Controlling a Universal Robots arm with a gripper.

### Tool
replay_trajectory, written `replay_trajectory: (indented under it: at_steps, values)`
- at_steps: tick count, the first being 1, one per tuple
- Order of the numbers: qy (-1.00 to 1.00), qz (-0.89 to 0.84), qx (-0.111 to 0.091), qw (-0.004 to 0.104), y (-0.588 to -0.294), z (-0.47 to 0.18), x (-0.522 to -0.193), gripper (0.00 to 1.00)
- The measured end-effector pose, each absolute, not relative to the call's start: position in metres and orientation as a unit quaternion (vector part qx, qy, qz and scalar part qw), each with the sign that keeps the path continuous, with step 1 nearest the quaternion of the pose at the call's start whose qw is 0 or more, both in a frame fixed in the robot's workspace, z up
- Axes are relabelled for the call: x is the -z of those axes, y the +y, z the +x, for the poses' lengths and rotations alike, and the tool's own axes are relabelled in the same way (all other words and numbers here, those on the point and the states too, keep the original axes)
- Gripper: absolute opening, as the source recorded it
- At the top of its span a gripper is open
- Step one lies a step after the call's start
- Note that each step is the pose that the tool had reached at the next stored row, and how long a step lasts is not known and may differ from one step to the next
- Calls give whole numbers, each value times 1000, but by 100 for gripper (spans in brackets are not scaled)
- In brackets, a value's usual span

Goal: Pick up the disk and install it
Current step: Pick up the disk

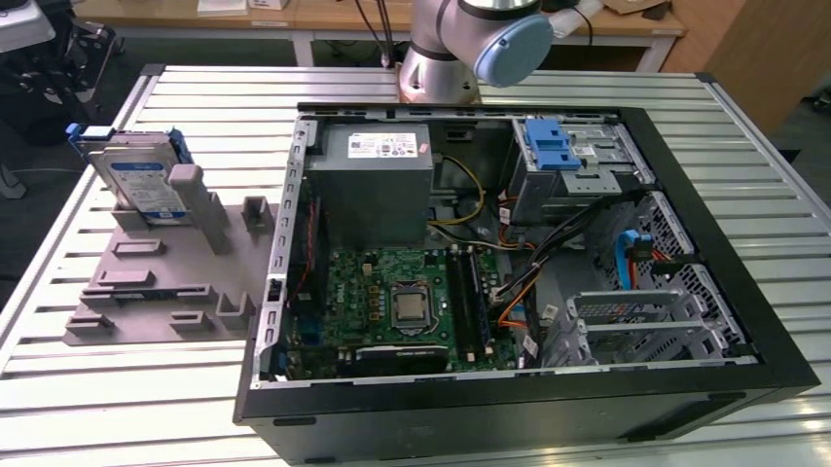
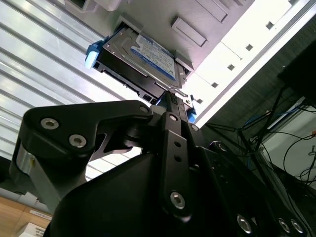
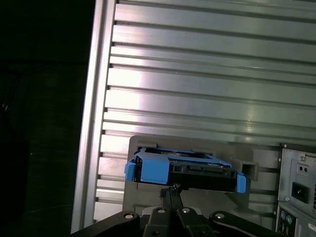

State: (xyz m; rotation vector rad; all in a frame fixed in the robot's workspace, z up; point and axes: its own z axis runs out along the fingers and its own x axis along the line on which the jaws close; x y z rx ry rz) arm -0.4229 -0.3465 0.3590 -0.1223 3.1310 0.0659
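We see the desk [image 1: 78, 389] carrying an open computer case [image 1: 727, 370]. Near its edge on the exterior view's left, a grey fixture [image 1: 169, 282] props the disk [image 1: 140, 180] upright, likely for easy grasping. Our tool [image 3: 170, 190], fingers together, holds nothing.

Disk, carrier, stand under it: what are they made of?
Disk: likely a metal case, silver with a dull sheen.
Carrier: probably plastic, black and blue with smooth moulded corners.
Stand: matte grey with blocky ribs, looks like plastic, maybe printed; the look doesn't settle it.
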Motion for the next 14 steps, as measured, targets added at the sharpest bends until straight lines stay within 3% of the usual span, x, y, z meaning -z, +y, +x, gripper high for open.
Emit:
replay_trajectory:
  at_steps: [14]
  values:
    - [999, -44, -21, 4, -346, -423, -359, 11]
